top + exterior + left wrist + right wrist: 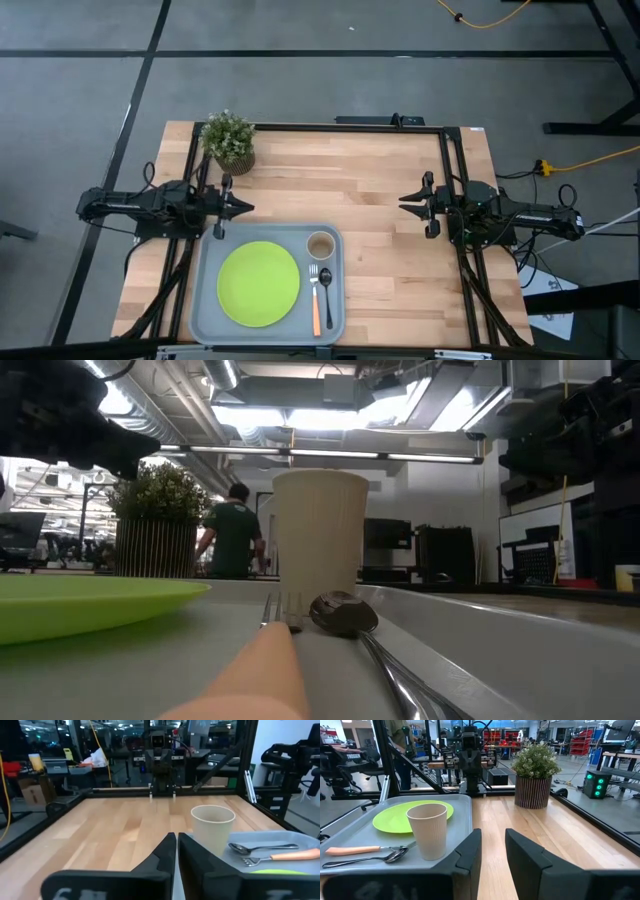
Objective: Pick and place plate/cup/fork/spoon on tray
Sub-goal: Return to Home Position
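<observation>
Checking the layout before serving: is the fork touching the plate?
Apart. The high view shows a strip of bare tray between the fork and the plate.

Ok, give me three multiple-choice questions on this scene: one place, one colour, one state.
1. Where is the cup? A) on the tray, beside the plate B) on bare wood C) in a gripper
2. What colour is the fork handle? A) black B) orange C) green
3. What do the left gripper and right gripper hold? A) the fork B) the cup C) nothing
Answers: 1A, it stands on the tray by the plate; 2B, orange, beside the dark spoon; 3C, both are off the tray, empty.
</observation>
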Robot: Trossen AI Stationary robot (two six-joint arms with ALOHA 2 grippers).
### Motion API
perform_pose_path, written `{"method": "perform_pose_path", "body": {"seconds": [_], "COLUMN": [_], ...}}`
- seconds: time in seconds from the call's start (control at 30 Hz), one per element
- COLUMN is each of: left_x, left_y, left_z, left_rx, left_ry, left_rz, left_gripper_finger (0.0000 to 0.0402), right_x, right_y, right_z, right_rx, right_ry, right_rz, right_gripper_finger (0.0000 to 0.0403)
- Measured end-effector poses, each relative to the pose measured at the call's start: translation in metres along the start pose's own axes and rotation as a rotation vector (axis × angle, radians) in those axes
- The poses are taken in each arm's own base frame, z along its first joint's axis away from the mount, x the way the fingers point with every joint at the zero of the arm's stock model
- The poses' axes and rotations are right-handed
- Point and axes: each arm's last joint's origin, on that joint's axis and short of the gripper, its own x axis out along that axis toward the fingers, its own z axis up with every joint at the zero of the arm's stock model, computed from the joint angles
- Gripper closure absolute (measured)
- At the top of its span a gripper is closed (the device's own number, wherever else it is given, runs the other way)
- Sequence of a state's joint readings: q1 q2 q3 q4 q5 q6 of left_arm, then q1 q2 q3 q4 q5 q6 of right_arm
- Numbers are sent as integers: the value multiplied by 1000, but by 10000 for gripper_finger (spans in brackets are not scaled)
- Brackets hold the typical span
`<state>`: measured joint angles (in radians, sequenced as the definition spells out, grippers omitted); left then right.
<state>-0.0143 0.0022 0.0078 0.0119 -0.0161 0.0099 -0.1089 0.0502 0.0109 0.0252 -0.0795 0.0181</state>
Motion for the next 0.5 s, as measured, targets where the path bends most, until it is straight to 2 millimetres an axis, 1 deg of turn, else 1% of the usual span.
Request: {"method": "perform_pose_path", "body": {"seconds": [0.27,0.5], "left_x": [0,0], "left_y": [0,0], "left_z": [0,0], "left_rx": [0,0], "left_ry": [1,0], "left_rz": [-5,-4], "left_gripper_finger": [382,391], "right_x": [0,0], "right_y": [0,0], "right_z": [0,0], "right_rx": [2,0], "right_ry": [0,0], "right_rz": [0,0], "right_gripper_finger": [311,311]}}
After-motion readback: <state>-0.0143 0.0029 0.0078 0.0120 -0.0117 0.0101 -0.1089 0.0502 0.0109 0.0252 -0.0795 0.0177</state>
